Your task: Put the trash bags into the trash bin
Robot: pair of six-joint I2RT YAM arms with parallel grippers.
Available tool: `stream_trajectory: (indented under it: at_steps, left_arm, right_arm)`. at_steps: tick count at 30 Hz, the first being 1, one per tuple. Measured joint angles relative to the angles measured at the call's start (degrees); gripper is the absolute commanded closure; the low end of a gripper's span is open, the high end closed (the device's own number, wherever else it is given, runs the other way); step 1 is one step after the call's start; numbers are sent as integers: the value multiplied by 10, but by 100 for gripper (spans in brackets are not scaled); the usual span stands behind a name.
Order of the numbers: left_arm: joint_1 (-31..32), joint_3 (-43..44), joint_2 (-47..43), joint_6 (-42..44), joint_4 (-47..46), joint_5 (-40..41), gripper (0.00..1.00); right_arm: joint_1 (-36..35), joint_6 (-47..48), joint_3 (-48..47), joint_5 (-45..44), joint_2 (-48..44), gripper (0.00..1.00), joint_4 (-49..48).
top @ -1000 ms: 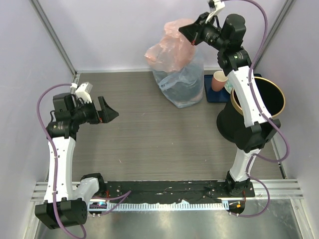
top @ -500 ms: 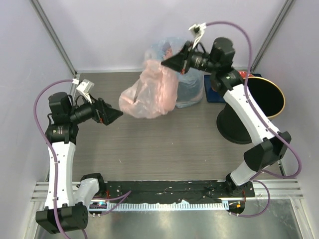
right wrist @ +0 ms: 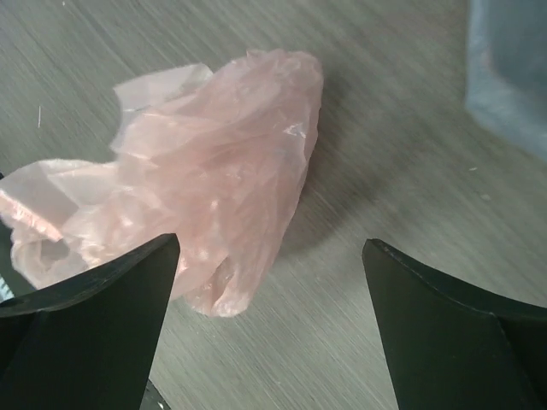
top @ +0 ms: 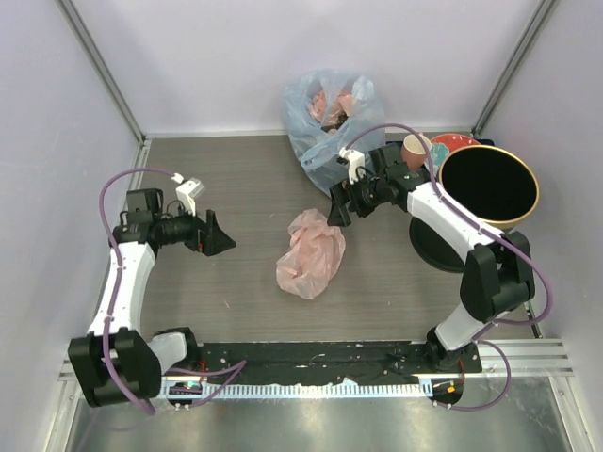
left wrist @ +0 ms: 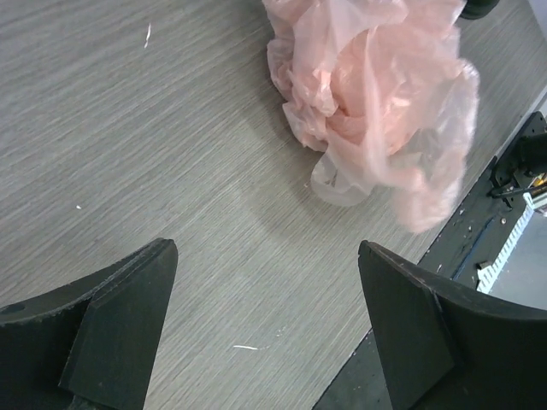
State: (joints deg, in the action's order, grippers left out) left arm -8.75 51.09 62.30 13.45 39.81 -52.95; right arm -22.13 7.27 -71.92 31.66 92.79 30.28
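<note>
Pale lilac walls enclose a grey wood-grain tabletop, with metal posts in 2 corners.

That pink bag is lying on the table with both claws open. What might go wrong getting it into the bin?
1. The thin, crinkly pale-pink plastic bag lies crumpled and loose; the open right gripper near it might pinch only one fold and lose it.
2. The round black bin with a gold hoop rim stands apart to the right; the floppy bag could drape over that rim instead of dropping in.
</note>
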Motion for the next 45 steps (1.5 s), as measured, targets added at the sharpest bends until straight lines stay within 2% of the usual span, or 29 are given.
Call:
stream_trajectory:
  at_steps: [6,11,13,17,21,28,34,36,37,39,40,42,44,45]
  left_arm:
    - [15,1,81,3,-10,4,10]
    - [116,12,146,-15,-56,35,9]
    - [164,30,174,-25,-72,47,9]
    - [255,81,246,-54,-114,69,6]
    - [303,107,286,-89,-144,88,8]
    - [353,148,318,-131,-177,149,10]
    - [398,205,389,-143,-203,183,19]
    - [408,215,417,-149,-204,191,34]
    - [412,217,428,-153,-203,194,53]
    - [415,220,442,-161,-197,200,70]
    - [415,220,444,-161,-192,204,91]
    - [412,220,442,-164,-186,208,100]
    - [405,220,434,-169,-183,205,100]
    - [399,218,424,-173,-182,203,100]
  right_arm:
    - [-56,2,-55,-75,-73,4,50]
    - [-119,-3,-14,-110,-132,3,59]
    - [-110,-6,12,-122,-130,3,63]
    - [-37,-23,46,-113,-104,3,86]
    - [24,-39,50,-88,-108,3,90]
    - [27,-57,56,-38,-146,3,126]
    - [27,-61,97,-10,-212,2,167]
    - [24,-61,105,-1,-211,1,179]
    - [23,-60,108,7,-206,0,186]
    - [11,-61,112,14,-192,0,194]
    - [1,-61,113,15,-185,0,196]
    - [-15,-60,114,15,-169,1,200]
    - [-27,-60,114,13,-146,24,204]
    - [-30,-62,115,9,-130,61,203]
